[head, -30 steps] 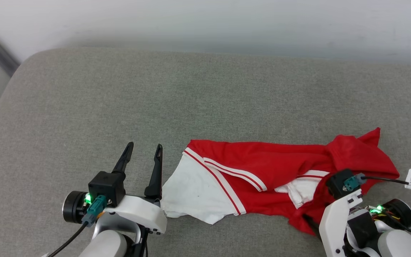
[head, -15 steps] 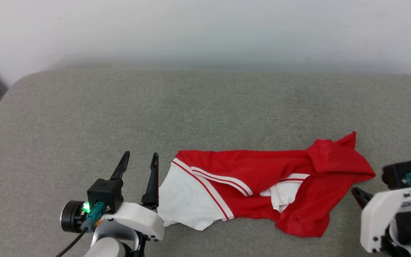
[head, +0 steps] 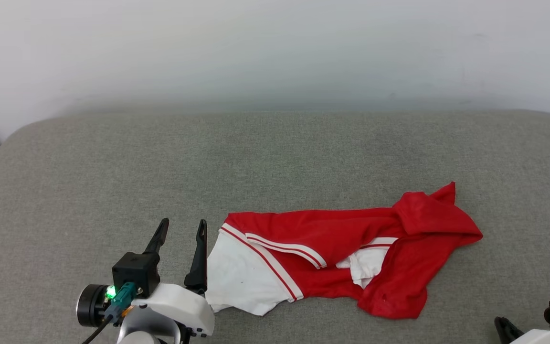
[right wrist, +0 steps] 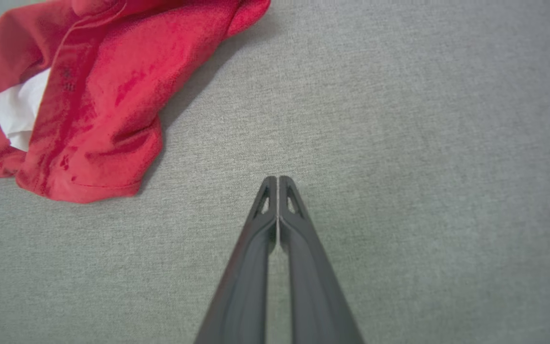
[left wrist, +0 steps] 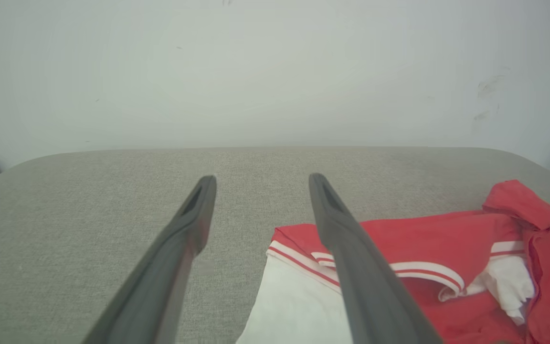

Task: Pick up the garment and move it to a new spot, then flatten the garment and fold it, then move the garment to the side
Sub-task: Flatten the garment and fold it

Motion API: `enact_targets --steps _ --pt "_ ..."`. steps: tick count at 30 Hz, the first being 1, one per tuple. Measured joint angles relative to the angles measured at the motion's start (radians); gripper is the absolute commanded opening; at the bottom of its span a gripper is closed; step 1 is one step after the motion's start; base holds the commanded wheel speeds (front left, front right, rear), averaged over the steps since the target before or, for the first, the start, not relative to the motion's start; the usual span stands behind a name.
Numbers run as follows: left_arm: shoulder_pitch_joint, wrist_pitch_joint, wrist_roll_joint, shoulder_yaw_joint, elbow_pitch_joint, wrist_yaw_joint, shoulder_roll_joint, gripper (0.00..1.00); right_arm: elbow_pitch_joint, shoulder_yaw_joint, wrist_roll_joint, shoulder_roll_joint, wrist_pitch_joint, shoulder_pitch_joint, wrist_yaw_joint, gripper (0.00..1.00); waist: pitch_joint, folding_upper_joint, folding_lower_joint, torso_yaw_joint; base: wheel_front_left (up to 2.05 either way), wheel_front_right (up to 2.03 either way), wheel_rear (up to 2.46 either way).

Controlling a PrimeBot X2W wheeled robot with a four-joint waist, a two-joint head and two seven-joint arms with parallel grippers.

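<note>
Grey worktop (head: 275,157) carries the crumpled garment (head: 342,243). My left fingers (head: 199,258) stand apart beside its white sleeve (head: 241,282); my right fingers (right wrist: 301,248) are pressed together, empty, near its red end.

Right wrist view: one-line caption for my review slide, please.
Right gripper, shut and empty, over the grey cushion; the crumpled red-and-white shirt lies apart from it at upper left.
</note>
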Motion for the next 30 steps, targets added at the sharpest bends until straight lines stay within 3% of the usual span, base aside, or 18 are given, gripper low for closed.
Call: enact_targets --steps 1,9,22,30 --pt "0.005 0.0 -0.001 0.0 0.0 0.001 0.0 1.0 0.003 0.004 -0.001 0.003 -0.007 0.0 0.0 1.0 -0.003 0.0 0.0 -0.001 0.0 0.0 0.0" --pt "0.011 0.003 -0.008 -0.005 -0.007 0.006 0.001 1.0 0.013 0.062 -0.008 0.005 -0.003 -0.069 0.0 1.0 -0.008 0.0 -0.0001 0.003 0.0 0.0 0.0" --pt "-0.02 -0.001 -0.004 -0.019 -0.013 0.001 -0.015 1.0 0.06 0.291 0.058 -0.067 0.178 -0.287 0.0 1.0 0.044 0.0 0.0 0.07 0.0 0.0 0.0" --pt "-0.057 -0.014 0.0 -0.02 -0.001 -0.01 -0.024 1.0 0.113 0.34 0.052 -0.078 0.267 -0.361 0.0 1.0 0.109 0.0 0.0 0.105 0.0 0.0 0.0"
